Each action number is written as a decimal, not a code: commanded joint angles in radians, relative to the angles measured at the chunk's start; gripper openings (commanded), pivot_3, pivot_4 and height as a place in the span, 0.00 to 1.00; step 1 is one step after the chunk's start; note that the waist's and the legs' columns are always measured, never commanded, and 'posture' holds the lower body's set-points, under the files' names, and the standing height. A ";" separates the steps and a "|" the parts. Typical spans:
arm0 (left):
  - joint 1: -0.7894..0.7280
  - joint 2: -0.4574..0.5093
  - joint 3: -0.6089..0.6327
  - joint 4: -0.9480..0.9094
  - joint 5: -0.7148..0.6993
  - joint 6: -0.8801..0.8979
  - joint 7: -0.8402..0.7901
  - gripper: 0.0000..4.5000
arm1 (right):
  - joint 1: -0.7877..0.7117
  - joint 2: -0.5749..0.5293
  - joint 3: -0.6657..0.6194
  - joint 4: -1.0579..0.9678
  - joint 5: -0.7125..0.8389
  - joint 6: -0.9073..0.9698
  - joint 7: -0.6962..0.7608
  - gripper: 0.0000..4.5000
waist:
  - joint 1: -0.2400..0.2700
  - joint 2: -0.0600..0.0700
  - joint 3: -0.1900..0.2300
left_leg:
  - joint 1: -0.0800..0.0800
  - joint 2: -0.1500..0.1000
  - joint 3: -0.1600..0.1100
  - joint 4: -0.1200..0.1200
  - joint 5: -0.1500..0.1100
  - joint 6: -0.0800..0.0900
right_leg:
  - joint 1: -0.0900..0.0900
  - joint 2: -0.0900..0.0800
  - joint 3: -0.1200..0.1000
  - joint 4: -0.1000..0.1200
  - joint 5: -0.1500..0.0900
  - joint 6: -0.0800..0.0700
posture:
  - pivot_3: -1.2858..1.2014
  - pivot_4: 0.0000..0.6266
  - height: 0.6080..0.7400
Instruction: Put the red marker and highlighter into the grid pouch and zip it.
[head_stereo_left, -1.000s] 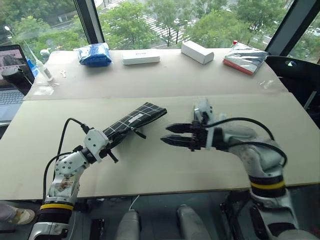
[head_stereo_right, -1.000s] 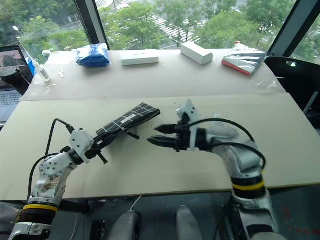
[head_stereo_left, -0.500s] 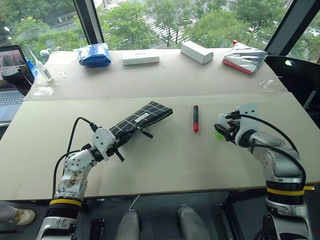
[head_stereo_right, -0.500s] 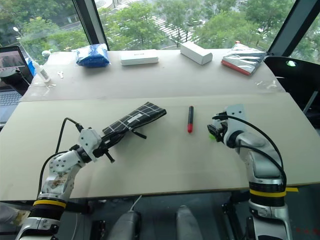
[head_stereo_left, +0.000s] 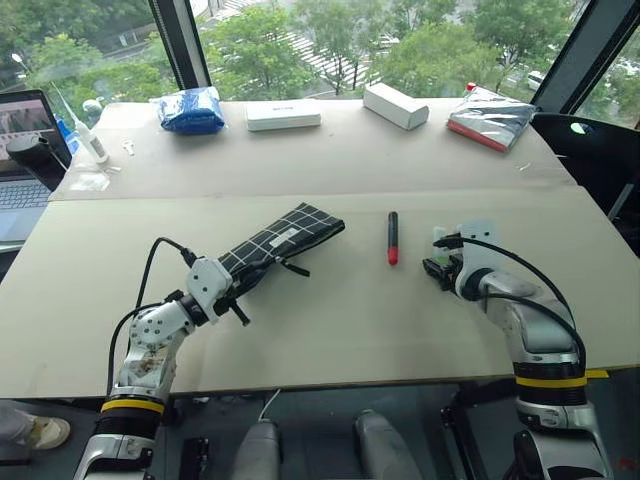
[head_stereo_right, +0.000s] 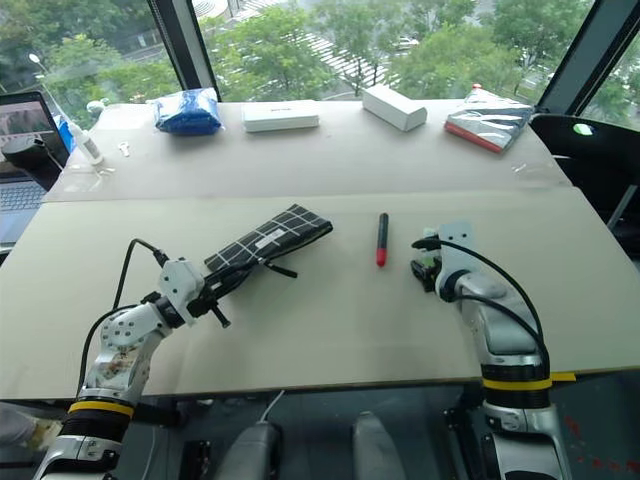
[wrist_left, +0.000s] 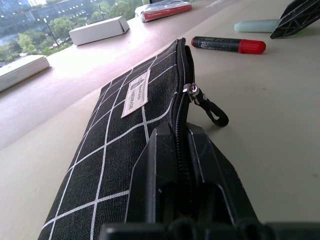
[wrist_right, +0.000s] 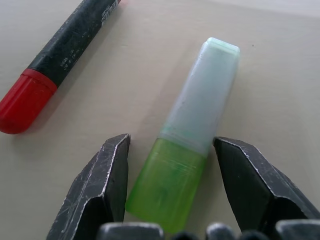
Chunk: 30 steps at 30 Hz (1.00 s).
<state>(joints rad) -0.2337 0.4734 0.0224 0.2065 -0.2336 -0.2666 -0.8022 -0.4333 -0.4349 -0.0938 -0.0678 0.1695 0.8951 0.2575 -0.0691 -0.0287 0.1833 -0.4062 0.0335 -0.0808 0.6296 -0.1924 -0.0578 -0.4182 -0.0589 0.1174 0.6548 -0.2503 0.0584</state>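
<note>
The grid pouch (head_stereo_left: 285, 238) lies slanted on the table, black with white lines, its zipper pull (wrist_left: 207, 104) hanging off the side. My left gripper (head_stereo_left: 228, 298) is shut on the pouch's near end, pinching the zipper edge (wrist_left: 182, 135). The red marker (head_stereo_left: 392, 238) lies flat to the right of the pouch, red cap toward me. Right of it lies the highlighter (wrist_right: 190, 145), pale body and green end. My right gripper (wrist_right: 170, 142) stands open, low over the table, one finger on each side of the green end, with small gaps to both.
Along the far side of the table lie a blue bundle (head_stereo_left: 190, 110), a flat white box (head_stereo_left: 283, 114), a second white box (head_stereo_left: 395, 103) and a silver and red packet (head_stereo_left: 490, 115). A laptop (head_stereo_left: 20, 150) and a small bottle (head_stereo_left: 85, 135) stand at the far left.
My right gripper swung from the table's middle near the pouch to the right and down onto the highlighter, uncovering the red marker. The left gripper kept its hold on the pouch.
</note>
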 joint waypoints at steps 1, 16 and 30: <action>0.005 0.003 0.024 -0.051 -0.012 -0.020 0.008 0.00 | 0.003 0.008 0.001 0.043 -0.025 -0.039 -0.019 0.50 | 0.000 -0.001 -0.001 | 0.000 0.000 0.000 0.000 0.000 0.000 | 0.000 0.000 0.000 0.000 0.000 0.000 | 0.52 0.24 1.00; 0.008 0.015 0.032 -0.083 -0.036 0.001 -0.024 0.00 | -0.139 -0.085 0.053 0.038 -0.057 -0.490 0.171 0.24 | -0.002 -0.001 -0.001 | -0.001 0.000 0.001 0.000 0.000 0.000 | -0.002 0.000 0.001 0.000 0.000 0.000 | 0.52 0.24 1.00; 0.007 0.008 0.024 -0.082 -0.034 0.002 -0.040 0.00 | -0.173 -0.204 0.366 0.074 -0.241 -0.863 0.535 0.24 | 0.003 -0.001 -0.001 | -0.002 0.000 0.000 -0.001 0.000 0.000 | 0.000 0.000 0.000 -0.006 0.001 0.000 | 0.52 0.24 1.00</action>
<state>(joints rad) -0.2229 0.4790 0.0368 0.1634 -0.2571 -0.2566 -0.8421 -0.5692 -0.6506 0.2922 0.0159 -0.0638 0.0542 0.8045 -0.0662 -0.0299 0.1826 -0.4082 0.0336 -0.0804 0.6287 -0.1925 -0.0578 -0.4185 -0.0592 0.1171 0.6493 -0.2489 0.0581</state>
